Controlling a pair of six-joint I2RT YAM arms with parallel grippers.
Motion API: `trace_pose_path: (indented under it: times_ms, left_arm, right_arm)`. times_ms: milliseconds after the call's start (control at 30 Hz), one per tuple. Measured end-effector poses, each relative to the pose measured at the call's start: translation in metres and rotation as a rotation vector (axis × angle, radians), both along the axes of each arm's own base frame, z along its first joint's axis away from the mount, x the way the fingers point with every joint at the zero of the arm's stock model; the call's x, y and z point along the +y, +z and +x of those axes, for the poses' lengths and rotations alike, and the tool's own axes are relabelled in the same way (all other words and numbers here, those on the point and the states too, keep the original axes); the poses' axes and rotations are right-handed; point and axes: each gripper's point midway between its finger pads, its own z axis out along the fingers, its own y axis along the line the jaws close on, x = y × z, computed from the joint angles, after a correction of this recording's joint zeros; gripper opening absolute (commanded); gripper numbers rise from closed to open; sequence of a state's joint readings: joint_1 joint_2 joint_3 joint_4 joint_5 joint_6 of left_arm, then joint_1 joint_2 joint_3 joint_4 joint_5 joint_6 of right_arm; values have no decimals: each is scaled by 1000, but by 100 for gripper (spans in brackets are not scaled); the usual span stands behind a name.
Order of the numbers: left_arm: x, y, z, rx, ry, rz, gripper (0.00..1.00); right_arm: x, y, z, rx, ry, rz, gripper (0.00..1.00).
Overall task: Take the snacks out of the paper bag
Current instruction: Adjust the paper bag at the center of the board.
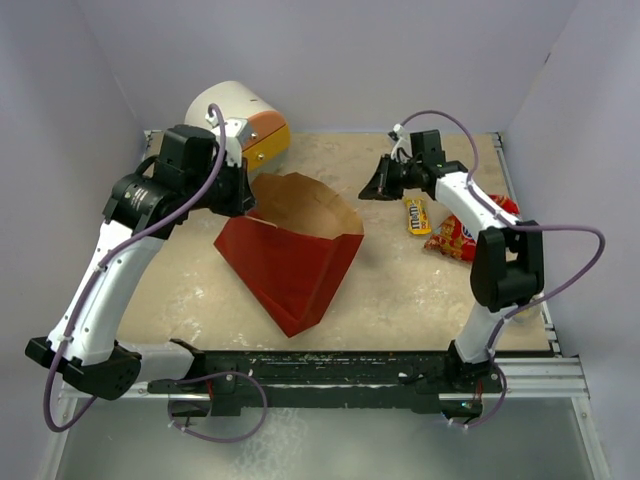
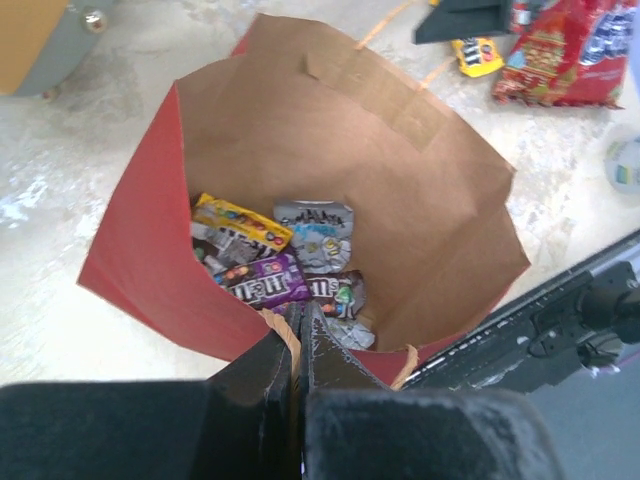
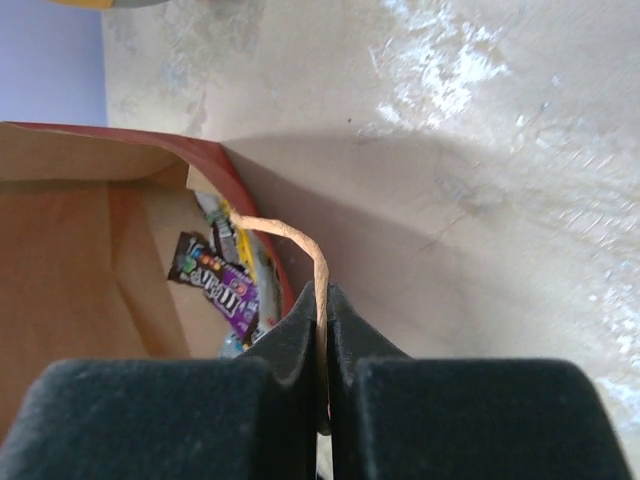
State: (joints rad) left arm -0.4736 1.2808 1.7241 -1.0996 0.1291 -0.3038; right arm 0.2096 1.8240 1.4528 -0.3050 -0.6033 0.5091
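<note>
The paper bag point(image 1: 290, 260), red outside and brown inside, lies open in the middle of the table. My left gripper point(image 1: 240, 190) is shut on one twisted handle point(image 2: 285, 335) at the bag's rim. My right gripper point(image 3: 323, 300) is shut on the other handle point(image 3: 290, 235), just past the bag's far right corner. Inside the bag point(image 2: 330, 130) lie several snacks, among them a purple packet point(image 2: 265, 280) and a yellow packet point(image 2: 240, 222). Outside the bag, a yellow packet point(image 1: 417, 215) and a big red bag point(image 1: 465, 235) rest on the table under the right arm.
A white cylindrical drawer unit point(image 1: 240, 120) with orange and yellow fronts stands at the back left, close behind the left gripper. A small tape roll point(image 2: 625, 165) lies near the right arm. A black rail point(image 1: 330, 365) runs along the near edge. Walls enclose the table.
</note>
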Motion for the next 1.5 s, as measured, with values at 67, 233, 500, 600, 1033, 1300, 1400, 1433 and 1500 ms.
trace_pose_path:
  times_ms: [67,233,500,600,1033,1300,1400,1433,1500]
  left_arm:
    - [8,-1,2,0,45,25,0]
    - [35,2,12,-24,210,87,1]
    - [75,22,48,-127,434,120,4]
    - [69,29,62,-167,420,84,4]
    - [-6,-38,32,22,63,-139,0]
    - [-6,-16,-21,-31,-48,-235,0]
    - [-6,-12,-29,-44,-80,-238,0]
    - [-7,-13,-31,-41,-91,-235,0]
    - [-7,-15,-33,-38,-109,-225,0]
  right_arm:
    - [-1,4,-9,-5,16,1,0]
    - [10,19,-38,-35,88,32,0]
    - [100,34,-132,-67,297,105,0]
    - [132,35,-171,-46,347,152,0]
    - [157,-13,-224,81,311,118,19]
    - [125,-33,-237,117,279,-35,52]
    - [112,-30,-246,106,284,-55,61]
    - [109,-29,-249,104,287,-61,64]
    - [98,-30,-253,101,285,-98,70]
